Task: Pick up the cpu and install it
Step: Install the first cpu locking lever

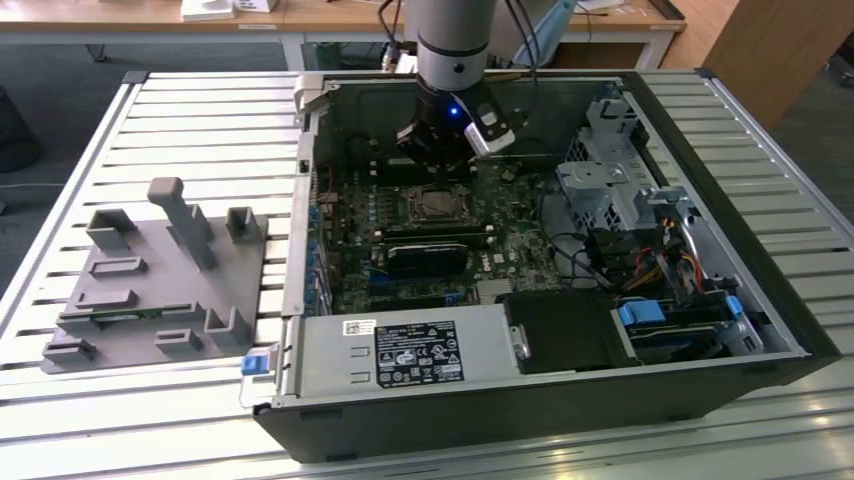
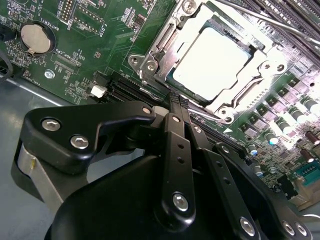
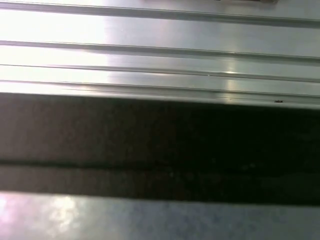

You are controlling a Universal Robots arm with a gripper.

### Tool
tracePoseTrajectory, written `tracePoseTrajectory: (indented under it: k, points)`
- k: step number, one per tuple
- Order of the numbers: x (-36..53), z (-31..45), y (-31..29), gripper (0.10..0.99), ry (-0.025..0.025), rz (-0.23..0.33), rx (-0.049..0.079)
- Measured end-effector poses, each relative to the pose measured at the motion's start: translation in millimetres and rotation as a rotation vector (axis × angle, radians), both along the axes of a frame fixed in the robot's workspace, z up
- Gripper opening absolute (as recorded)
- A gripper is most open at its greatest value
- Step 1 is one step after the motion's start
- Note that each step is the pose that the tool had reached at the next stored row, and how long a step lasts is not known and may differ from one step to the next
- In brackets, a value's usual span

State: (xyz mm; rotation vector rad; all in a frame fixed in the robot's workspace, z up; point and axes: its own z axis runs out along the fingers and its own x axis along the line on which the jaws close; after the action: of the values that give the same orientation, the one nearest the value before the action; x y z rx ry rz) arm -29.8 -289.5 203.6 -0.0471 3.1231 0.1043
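while the cpu (image 2: 212,62) sits in its socket | end effector (image 2: 177,102) pressed together, empty | slatted metal table (image 1: 200,120)

Exterior view is looking down at my open computer case (image 1: 534,250) from high; second wrist view is sitting close over its motherboard (image 2: 100,45).

Above socket: end effector (image 2: 177,100) hovers close over the cpu (image 2: 212,59).
Frame centre-right: drive cage (image 1: 594,190) and cables (image 1: 601,255) crowd (tight).
Frame left: surface (image 1: 200,130) open beside tray (image 1: 147,290).
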Motion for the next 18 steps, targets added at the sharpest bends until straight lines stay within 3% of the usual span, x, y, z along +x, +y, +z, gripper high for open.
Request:
tracePoseTrajectory:
  k: [18]
  points:
    - [2.0,2.1,1.9,0.106,0.0001,0.0,0.001]
